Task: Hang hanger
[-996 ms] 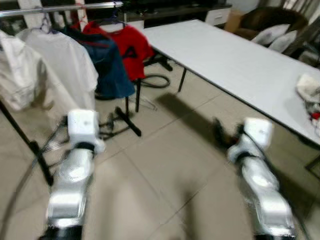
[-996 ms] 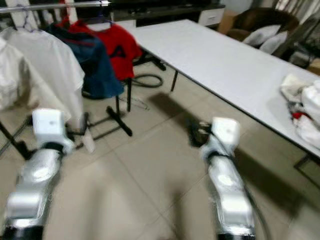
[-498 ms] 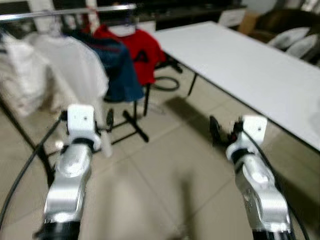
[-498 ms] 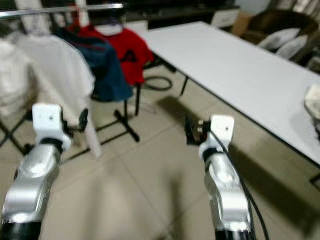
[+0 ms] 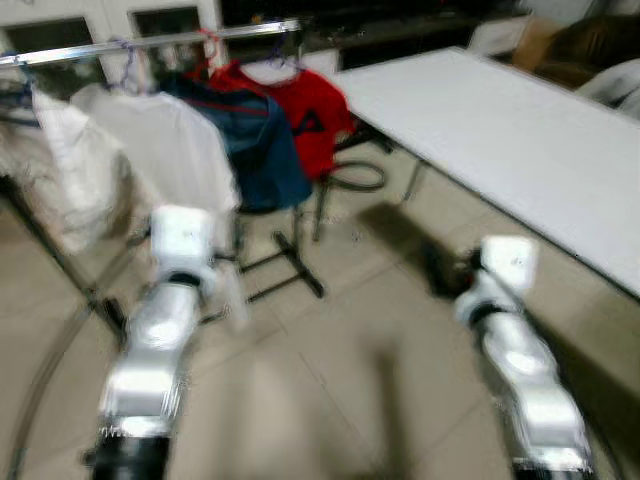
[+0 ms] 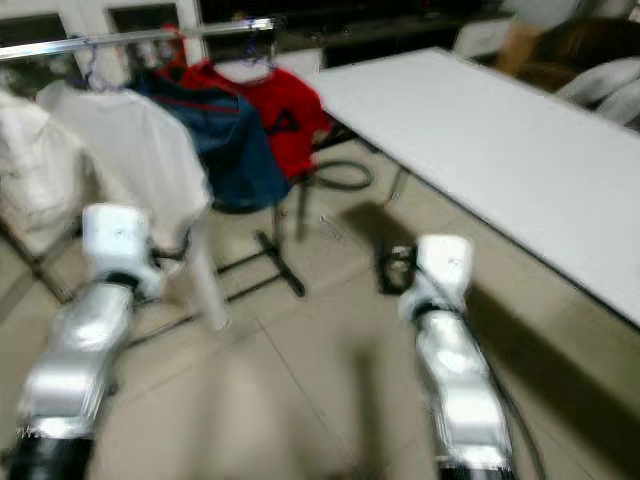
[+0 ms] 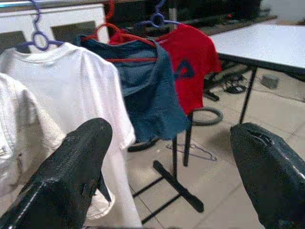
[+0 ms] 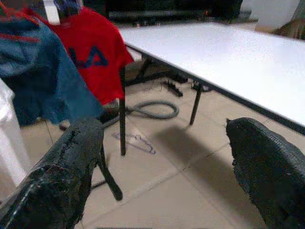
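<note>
A thin wire hanger [image 8: 136, 142] lies flat on the tiled floor beside the clothes rack's dark post [image 8: 122, 114], also seen as the hanger [image 7: 193, 151]. The rack's silver rail [image 5: 150, 42] carries a white shirt [image 5: 165, 150], a blue garment [image 5: 260, 150] and a red shirt [image 5: 310, 115] on hangers. Both arms are raised in front of me. My left gripper [image 7: 169, 131] is open with nothing between its fingers, facing the hung clothes. My right gripper [image 8: 164, 128] is open and empty too, well short of the hanger on the floor.
A long white table [image 5: 500, 130] runs along the right. The rack's black foot [image 5: 300, 265] juts across the floor. A grey hose [image 8: 155, 110] curls beneath the red shirt. Bare tile lies between me and the rack.
The whole picture has shifted and blurred, so the camera moved; the rack now sits more to the middle and nearer. Both grippers remain open and empty.
</note>
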Available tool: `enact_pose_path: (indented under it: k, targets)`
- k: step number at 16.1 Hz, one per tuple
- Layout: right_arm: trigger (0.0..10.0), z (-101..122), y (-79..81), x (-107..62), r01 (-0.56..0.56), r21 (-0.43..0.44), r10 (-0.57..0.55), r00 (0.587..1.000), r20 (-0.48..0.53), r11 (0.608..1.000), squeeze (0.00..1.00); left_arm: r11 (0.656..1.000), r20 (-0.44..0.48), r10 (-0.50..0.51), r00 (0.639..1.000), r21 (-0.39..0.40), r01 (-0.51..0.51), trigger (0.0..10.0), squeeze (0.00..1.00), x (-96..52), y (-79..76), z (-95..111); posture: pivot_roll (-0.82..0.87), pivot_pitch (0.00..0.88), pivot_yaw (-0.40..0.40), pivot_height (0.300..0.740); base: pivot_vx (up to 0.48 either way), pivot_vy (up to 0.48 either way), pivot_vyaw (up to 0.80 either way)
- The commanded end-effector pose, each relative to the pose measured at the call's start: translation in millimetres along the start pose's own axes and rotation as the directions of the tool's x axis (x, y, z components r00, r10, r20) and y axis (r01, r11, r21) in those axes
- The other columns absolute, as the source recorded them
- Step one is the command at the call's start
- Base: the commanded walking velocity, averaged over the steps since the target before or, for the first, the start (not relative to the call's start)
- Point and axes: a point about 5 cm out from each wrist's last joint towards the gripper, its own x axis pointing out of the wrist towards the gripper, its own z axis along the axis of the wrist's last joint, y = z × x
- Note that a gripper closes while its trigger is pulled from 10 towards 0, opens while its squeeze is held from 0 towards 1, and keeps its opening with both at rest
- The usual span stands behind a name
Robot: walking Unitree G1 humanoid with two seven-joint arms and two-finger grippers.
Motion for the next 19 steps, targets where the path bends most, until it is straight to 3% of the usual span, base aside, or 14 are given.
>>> enact_pose_path:
  k: [1,4,9,16,19]
  targets:
    - [10.0,5,11.3,2.1,-0.037,0.018,0.036,0.999,0.023,0.999,0.0,0.999,0.002,0.033,0.999,0.026,-0.033,10.0,1.0,-1.4,11.8,2,0.02,0.0,0.002,0.74,0.341,0.0,0.8]
    - [10.0,6,9.5,3.9,-0.006,-0.029,0.007,0.999,0.033,1.0,0.0,0.999,0.003,0.032,0.999,0.034,-0.033,10.0,1.0,-0.7,13.2,2,0.02,0.0,0.007,0.74,0.34,0.0,0.8]
    - [10.0,12,15.5,5.1,-0.065,-0.025,0.066,0.995,0.07,0.998,0.0,0.998,0.004,0.027,1.0,0.05,-0.027,10.0,1.0,-0.5,13.0,2,0.02,0.0,0.006,0.74,0.339,0.0,0.77]
    - [10.0,15,22.8,8.2,-0.111,0.021,0.11,0.992,0.063,0.994,0.0,0.998,0.015,0.029,0.999,0.059,-0.03,10.0,1.0,0.2,12.2,4,0.02,0.0,-0.003,0.74,0.336,0.0,0.0]
    - [10.0,22,27.2,9.2,-0.156,-0.014,0.157,0.982,0.106,0.988,0.0,0.998,0.02,0.033,0.999,0.06,-0.035,10.0,1.0,0.9,12.6,5,0.03,0.0,-0.009,0.74,0.336,0.0,0.0]
